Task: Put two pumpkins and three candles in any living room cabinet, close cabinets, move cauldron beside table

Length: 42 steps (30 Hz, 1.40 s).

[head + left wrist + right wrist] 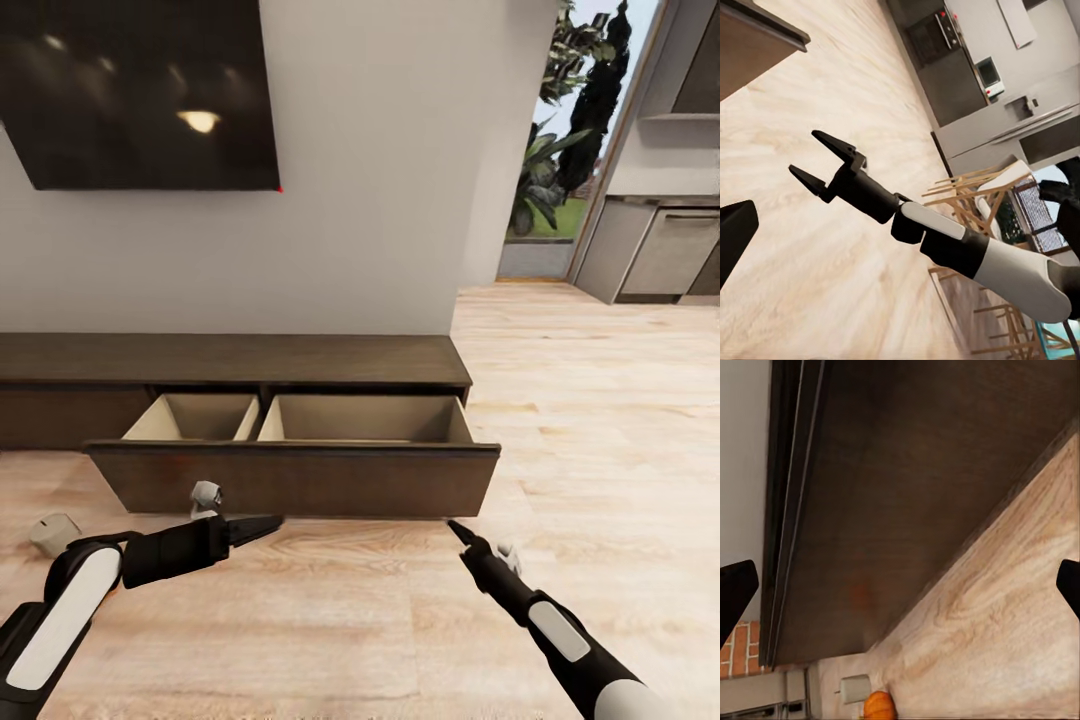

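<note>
The long dark brown cabinet [230, 360] stands against the wall, and its wide drawer [290, 480] is pulled out. The drawer's pale beige compartments show nothing inside. A pale candle [55, 533] lies on the floor at the far left. My left gripper [262, 524] hovers open just in front of the drawer front. My right gripper [455, 527] [814, 159] is open and empty near the drawer's right corner. Past the drawer front, the right wrist view catches a candle [855, 688] and an orange pumpkin [879, 706] on the floor. The cauldron and the table are out of view.
A dark TV [140, 90] hangs on the wall above the unit. To the right the wood floor [600, 420] runs open toward a kitchen with grey cabinets [650, 250]. Wooden chairs [975, 195] stand behind my right arm.
</note>
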Tool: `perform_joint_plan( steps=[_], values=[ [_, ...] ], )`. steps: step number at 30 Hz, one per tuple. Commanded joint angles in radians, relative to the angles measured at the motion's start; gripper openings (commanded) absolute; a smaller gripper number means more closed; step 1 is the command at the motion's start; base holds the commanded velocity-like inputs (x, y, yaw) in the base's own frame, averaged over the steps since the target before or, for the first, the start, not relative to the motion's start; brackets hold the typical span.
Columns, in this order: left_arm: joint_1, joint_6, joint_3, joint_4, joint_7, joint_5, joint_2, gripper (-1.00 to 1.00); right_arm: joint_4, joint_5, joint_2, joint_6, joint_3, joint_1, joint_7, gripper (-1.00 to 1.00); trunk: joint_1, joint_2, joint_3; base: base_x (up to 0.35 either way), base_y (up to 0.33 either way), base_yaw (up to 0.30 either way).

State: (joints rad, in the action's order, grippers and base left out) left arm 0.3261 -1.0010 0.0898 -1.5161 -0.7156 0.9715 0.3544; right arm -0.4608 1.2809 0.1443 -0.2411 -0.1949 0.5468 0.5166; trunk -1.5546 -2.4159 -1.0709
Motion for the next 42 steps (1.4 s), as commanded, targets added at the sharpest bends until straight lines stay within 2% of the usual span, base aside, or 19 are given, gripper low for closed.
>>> perform_joint_plan(
  steps=[1, 7, 11, 17, 23, 28, 30, 33, 35, 38, 42],
  values=[
    [0.001, -0.004, 0.001, 0.000, -0.002, 0.000, 0.004, 1.00, 0.000, 0.009, -0.001, -0.004, -0.006, 0.000, 0.001, 1.00, 0.004, 0.007, 0.002, -0.252, 0.000, 0.000],
    [0.001, -0.004, 0.001, -0.002, -0.002, 0.000, 0.018, 1.00, 0.001, 0.007, -0.014, 0.007, -0.005, -0.002, 0.001, 1.00, 0.027, 0.049, 0.021, -0.111, 0.000, 0.000],
    [0.001, -0.004, 0.000, -0.003, -0.002, 0.001, 0.029, 1.00, 0.020, -0.003, -0.014, -0.002, -0.008, -0.002, -0.017, 1.00, 0.043, 0.077, 0.034, -0.008, 0.000, 0.000],
    [0.001, -0.004, 0.001, -0.003, -0.002, 0.000, 0.030, 1.00, 0.024, -0.007, -0.014, 0.003, -0.010, -0.010, -0.021, 1.00, 0.066, 0.119, 0.053, 0.000, 0.000, 0.000],
    [0.001, -0.004, 0.001, -0.003, -0.002, -0.001, 0.031, 1.00, 0.023, -0.010, -0.014, 0.004, -0.011, -0.019, -0.068, 1.00, 0.089, 0.161, 0.071, 0.000, 0.000, 0.000],
    [0.002, -0.004, 0.002, 0.001, -0.001, -0.013, 0.034, 1.00, 0.023, -0.012, -0.014, 0.006, -0.011, -0.019, -0.077, 1.00, 0.108, 0.196, 0.087, 0.000, 0.000, 0.000],
    [0.001, -0.004, 0.003, 0.004, 0.000, -0.021, 0.043, 1.00, 0.023, -0.025, -0.014, 0.007, -0.011, -0.021, -0.078, 1.00, 0.116, 0.210, 0.093, 0.000, 0.000, 0.000],
    [0.000, -0.003, 0.021, 0.015, 0.001, -0.037, 0.071, 1.00, 0.032, -0.086, -0.014, 0.007, -0.011, -0.022, -0.080, 1.00, 0.127, 0.231, 0.103, -0.041, 0.000, 0.000],
    [-0.001, -0.002, 0.037, 0.057, 0.006, -0.070, 0.080, 1.00, 0.065, -0.124, -0.014, 0.009, -0.011, -0.022, -0.079, 1.00, 0.135, 0.245, 0.109, -0.210, 0.000, 0.000],
    [-0.002, 0.001, 0.047, 0.129, 0.012, -0.163, 0.083, 1.00, 0.115, -0.148, -0.013, 0.010, -0.011, -0.022, -0.078, 1.00, 0.146, 0.266, 0.118, -0.299, 0.000, 0.000],
    [-0.006, 0.003, 0.047, 0.166, 0.015, -0.301, 0.084, 1.00, 0.158, -0.154, -0.013, 0.008, -0.010, -0.022, -0.074, 1.00, 0.162, 0.294, 0.131, -0.331, 0.000, 0.000]
  ],
)
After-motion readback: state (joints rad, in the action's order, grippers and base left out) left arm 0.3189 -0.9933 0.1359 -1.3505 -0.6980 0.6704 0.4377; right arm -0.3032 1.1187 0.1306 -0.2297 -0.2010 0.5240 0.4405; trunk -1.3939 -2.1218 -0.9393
